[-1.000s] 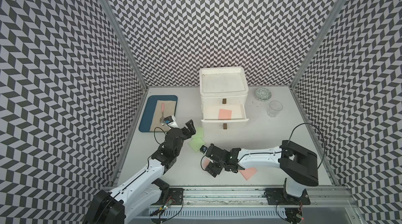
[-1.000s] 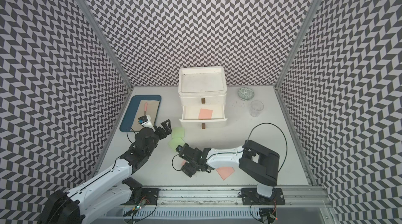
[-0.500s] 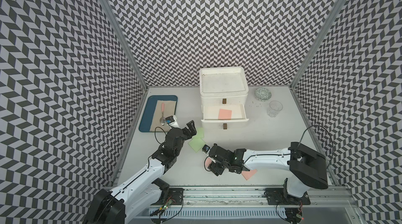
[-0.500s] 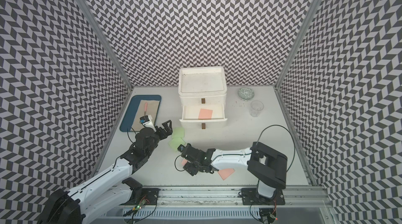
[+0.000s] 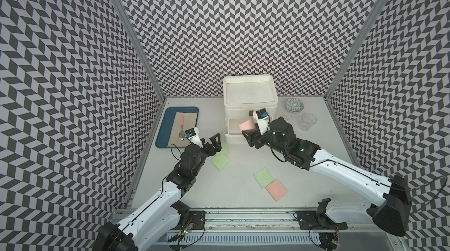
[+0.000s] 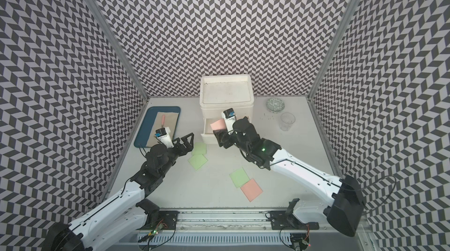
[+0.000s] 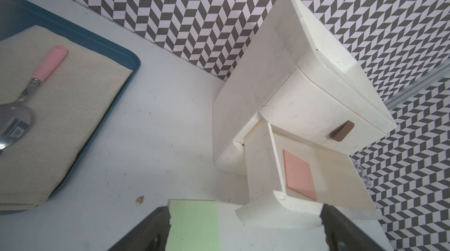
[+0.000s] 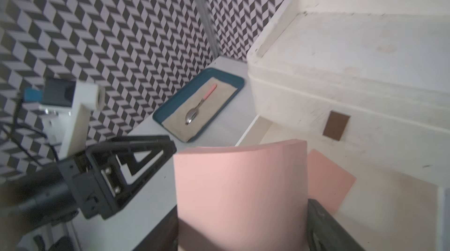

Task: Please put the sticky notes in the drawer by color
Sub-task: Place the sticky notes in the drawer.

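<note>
**Salmon pink square paper sticky note [image 8: 241,189] is in the jaws**

We see the right gripper [image 5: 250,134] squeezing this pink note from two sides, so the paper bends in a curve between the two black jaws. The note is up in the air, just over the front of the pulled-out drawer [image 7: 341,181] in the tall white plastic chest [image 5: 250,91]. That drawer is the one under the top one. A second pink note [image 7: 299,171] lies flat inside it.

The left gripper [image 5: 215,145] has its jaws wide apart and holds nothing. It hangs over a light green square paper note [image 7: 194,223] on the white table [image 5: 243,203], just beside the chest. Another green note [image 5: 220,161], one more green note [image 5: 263,177] and a third pink note [image 5: 276,190] lie on the table too, nearer the arms' bases.
</note>
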